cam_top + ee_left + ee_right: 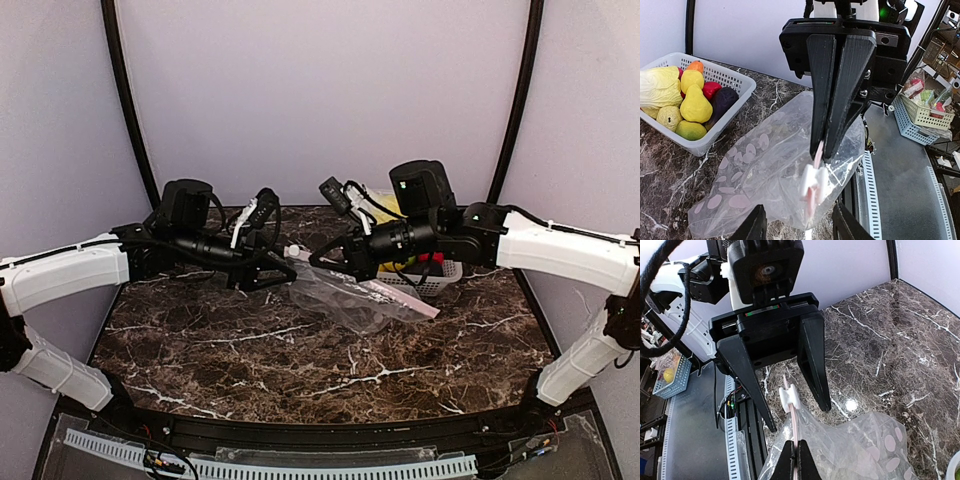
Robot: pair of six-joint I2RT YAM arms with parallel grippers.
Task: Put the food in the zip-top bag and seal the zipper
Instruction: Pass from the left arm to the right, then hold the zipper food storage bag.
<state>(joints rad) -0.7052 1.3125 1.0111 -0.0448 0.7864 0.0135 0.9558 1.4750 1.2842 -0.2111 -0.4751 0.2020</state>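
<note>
Bag point(350, 297) lay near middle of tabletop point(300, 375), toward far edge, mouth end raised. Right end effector point(821, 152) was clamped on zipper point(795, 432), fingers together on pink strip just below white slider point(789, 396). Left end effector point(797, 417) faced it, fingers apart, holding nothing; slider showed between them from right wrist view, contact unclear. Food point(695, 105) (yellow, red, orange, green, purple pieces) sat in white basket point(727, 132) by far right corner of tabletop.
</note>
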